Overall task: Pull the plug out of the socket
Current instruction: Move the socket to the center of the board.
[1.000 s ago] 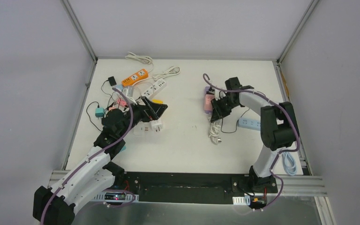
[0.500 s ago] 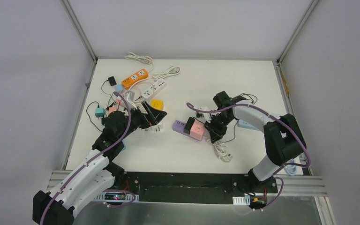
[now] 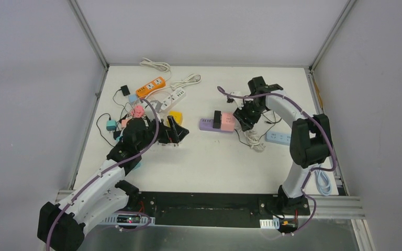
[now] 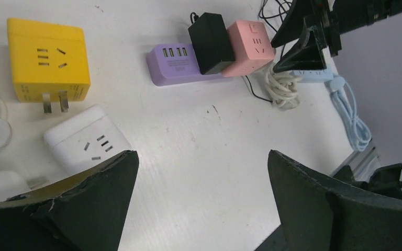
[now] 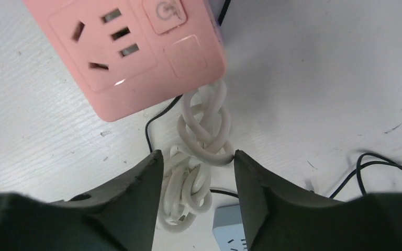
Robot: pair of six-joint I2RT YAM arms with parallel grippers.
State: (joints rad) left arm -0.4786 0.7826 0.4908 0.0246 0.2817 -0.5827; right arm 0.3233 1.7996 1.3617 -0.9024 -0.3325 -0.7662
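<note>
- The right pincer (image 5: pixel 193 157) stands partly open and holds nothing. Its two fingers straddle a coiled white cord (image 5: pixel 201 136) lying on the tabletop (image 3: pixel 209 162).
- Just ahead of those fingers sits the pink socket cube (image 5: pixel 120 52), which is plugged into the right end of the purple power strip (image 3: pixel 207 124).
- The black plug (image 4: pixel 211 36) is seated in the strip between the pink cube and the USB ports, so it is not yet pulled.
- The left pincer (image 4: pixel 201 157) is spread wide and empty. It hovers over bare tabletop facing the strip, with a yellow adapter (image 4: pixel 47 57) and a white adapter (image 4: pixel 86 138) close beside it.
- Step in hand, as I judge it: the strip has been set down mid-table and the arms are lining up for the pull.
- The next move likely calls for one pincer to pin the strip flat. The other would close on the black plug's sides and draw it straight up, since a skewed pull could drag the light strip along.
- Against a second ago, the strip has moved from the right arm's side, where it lay end-on, to lie crosswise nearer the centre.
- The right pincer has let go and widened, and the left arm has dipped a little.
</note>
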